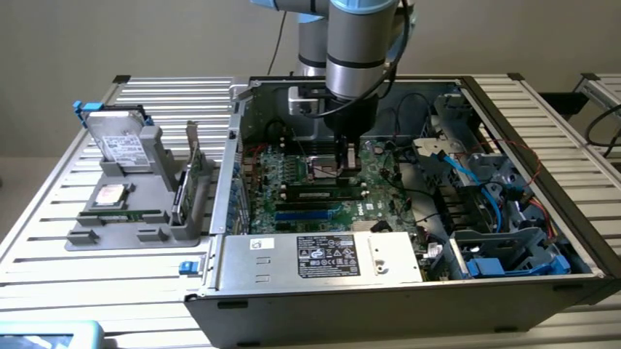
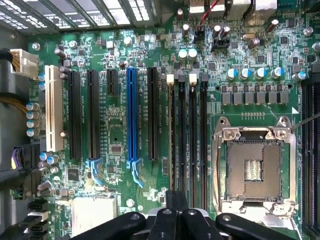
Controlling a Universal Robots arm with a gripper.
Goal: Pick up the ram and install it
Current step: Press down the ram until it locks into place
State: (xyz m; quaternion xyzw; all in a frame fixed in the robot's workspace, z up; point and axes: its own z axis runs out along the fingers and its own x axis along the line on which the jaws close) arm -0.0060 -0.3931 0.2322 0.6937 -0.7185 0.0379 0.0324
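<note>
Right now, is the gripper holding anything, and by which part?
Nothing is held: the gripper is shut with nothing between its fingers, above the motherboard.

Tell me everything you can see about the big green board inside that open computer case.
The motherboard is a green circuit board lying flat inside the open metal case. It carries rows of long black slots, one blue slot, one white slot, small round capacitors and a metal-framed square socket standing empty. The shut pincer hangs just over it near the socket.
</note>
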